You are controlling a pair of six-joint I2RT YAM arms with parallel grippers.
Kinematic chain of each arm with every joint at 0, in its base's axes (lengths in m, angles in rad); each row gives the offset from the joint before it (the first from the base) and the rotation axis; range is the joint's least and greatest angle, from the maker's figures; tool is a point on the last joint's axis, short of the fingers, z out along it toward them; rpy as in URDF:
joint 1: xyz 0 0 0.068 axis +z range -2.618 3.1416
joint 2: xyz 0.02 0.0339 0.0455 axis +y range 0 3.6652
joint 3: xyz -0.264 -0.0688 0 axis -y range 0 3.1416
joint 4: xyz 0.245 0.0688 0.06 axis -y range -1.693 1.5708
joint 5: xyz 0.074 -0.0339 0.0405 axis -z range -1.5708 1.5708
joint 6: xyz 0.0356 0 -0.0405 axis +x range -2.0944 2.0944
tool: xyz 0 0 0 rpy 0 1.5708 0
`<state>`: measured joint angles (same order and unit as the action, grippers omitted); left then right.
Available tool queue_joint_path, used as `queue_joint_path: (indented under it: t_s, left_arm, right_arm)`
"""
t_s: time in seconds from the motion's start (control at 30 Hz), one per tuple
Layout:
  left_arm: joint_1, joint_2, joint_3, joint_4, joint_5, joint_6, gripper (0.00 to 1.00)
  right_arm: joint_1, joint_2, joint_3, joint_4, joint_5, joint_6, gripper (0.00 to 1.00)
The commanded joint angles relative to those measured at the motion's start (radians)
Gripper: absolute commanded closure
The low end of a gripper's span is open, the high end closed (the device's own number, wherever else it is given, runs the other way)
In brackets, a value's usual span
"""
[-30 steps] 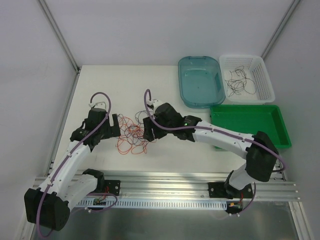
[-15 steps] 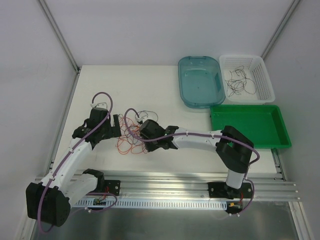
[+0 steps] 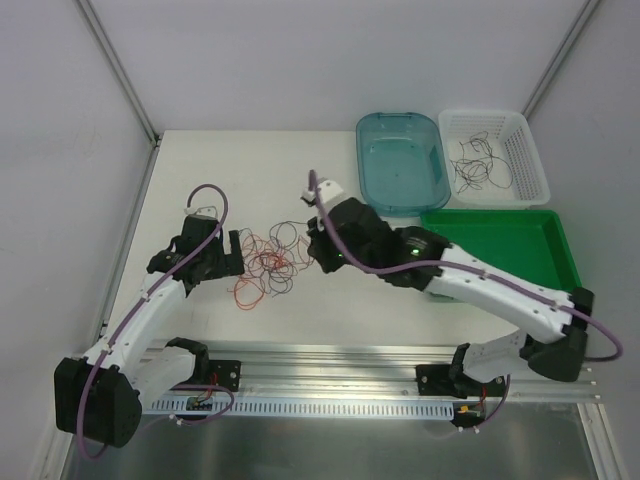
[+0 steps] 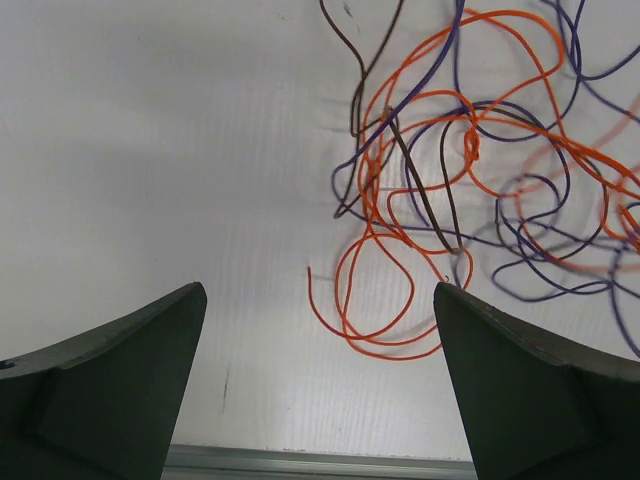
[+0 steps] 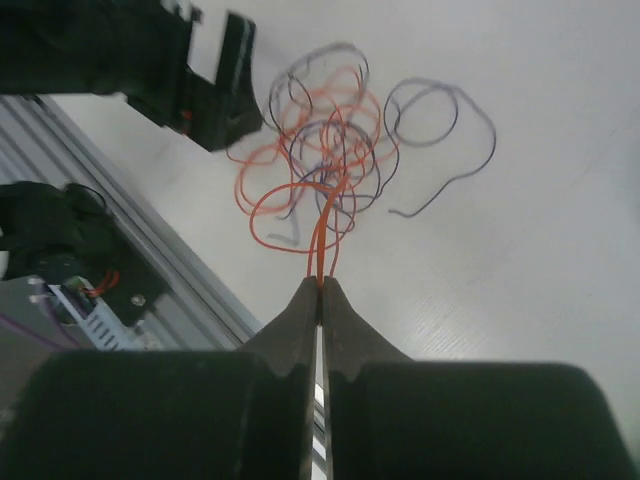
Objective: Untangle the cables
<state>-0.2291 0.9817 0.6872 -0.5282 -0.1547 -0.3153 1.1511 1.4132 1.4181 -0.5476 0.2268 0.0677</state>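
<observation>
We see the cables as a loose tangle of orange, purple and dark brown loops on the white table, lying between the two grippers. The right gripper has its fingers pressed together on an orange strand that runs from the tips into the bunch, and the wrist view shows it as a doubled length. The left gripper stands spread wide just beside the tangle's left edge, holding nothing. An orange loop shows between its fingers. Further right sit a teal tub, a white basket with a few dark wires inside, and a green tray
</observation>
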Motion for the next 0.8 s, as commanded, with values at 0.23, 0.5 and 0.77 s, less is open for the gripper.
queue_joint_path:
  t_s: [0.23, 0.5, 0.77]
  left_arm:
    - [0.001, 0.014, 0.032, 0.007, 0.027, -0.007, 0.01]
    - [0.001, 0.012, 0.031, 0.008, 0.072, -0.001, 0.01]
    - [0.001, 0.015, 0.032, 0.008, 0.103, 0.013, 0.01]
  right_arm:
    - [0.006, -0.405, 0.033, 0.09, 0.072, -0.163, 0.99]
    - [0.007, -0.384, 0.114, 0.081, 0.054, -0.213, 0.99]
    - [0.004, -0.225, 0.372, -0.046, 0.085, -0.31, 0.99]
